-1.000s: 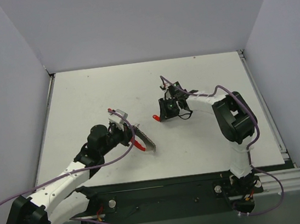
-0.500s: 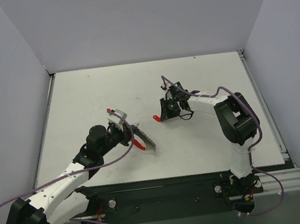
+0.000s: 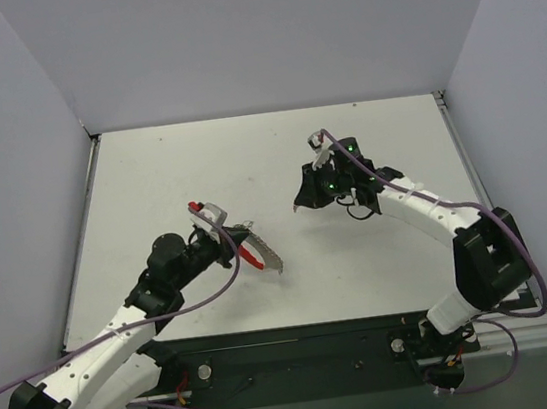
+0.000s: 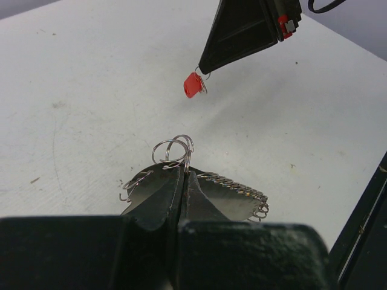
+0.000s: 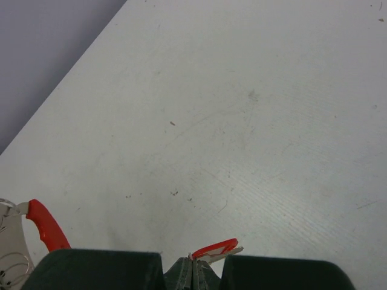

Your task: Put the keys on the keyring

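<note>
I hold the tiny red-headed, silver-shafted key [image 4: 192, 84] in shut right jaws above the white desk [image 4: 72, 72], judging it light, slippery, best pinched at the head; left jaws clamp the stiff red-and-grey toothed keyring [image 3: 265, 256].

Open white surface [image 3: 382, 261] beyond and to both sides of the red-and-grey toothed keyring [image 3: 258, 252]. One obstacle: right tool [image 3: 299, 206] pinching a small red-headed key [image 4: 192, 85] just beyond the ring, gap between them. Grey walls [image 3: 251, 36] well apart from it.
</note>
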Available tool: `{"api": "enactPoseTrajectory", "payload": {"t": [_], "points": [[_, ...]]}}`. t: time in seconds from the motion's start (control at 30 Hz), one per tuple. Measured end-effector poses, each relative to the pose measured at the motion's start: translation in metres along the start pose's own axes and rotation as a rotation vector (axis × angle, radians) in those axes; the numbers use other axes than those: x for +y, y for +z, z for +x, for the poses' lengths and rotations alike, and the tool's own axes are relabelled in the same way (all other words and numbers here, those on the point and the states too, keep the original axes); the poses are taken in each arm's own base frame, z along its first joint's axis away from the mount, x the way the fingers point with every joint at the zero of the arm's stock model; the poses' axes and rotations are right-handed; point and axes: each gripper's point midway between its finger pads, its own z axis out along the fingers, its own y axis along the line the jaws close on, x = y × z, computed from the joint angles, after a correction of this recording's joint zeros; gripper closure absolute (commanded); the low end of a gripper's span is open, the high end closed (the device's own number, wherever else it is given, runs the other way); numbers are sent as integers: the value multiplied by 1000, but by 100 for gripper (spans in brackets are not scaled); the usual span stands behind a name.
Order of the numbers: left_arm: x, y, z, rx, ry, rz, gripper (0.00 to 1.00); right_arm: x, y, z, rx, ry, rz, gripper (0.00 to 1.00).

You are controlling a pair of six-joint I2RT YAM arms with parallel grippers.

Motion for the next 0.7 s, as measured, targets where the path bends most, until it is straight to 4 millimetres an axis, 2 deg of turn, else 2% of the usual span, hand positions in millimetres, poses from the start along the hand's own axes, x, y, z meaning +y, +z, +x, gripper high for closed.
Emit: {"api": "enactPoseTrajectory", "payload": {"t": [0.17,0.33,0.53,0.7], "points": [[-13,-7,-15,-49,45,57,100,16,-22,-7,-30,-46,-45,100],[-46,-15,-26,-110,119,187,100,32,-48,-11,-63,-84,-85,100],[-96,-25,-29,-152,253,366,100,65,-101,-22,-187,-198,-169,100],[-110,-27,-29,-173,320,416,100,85,-138,-28,-275,-267,-239,100]]}}
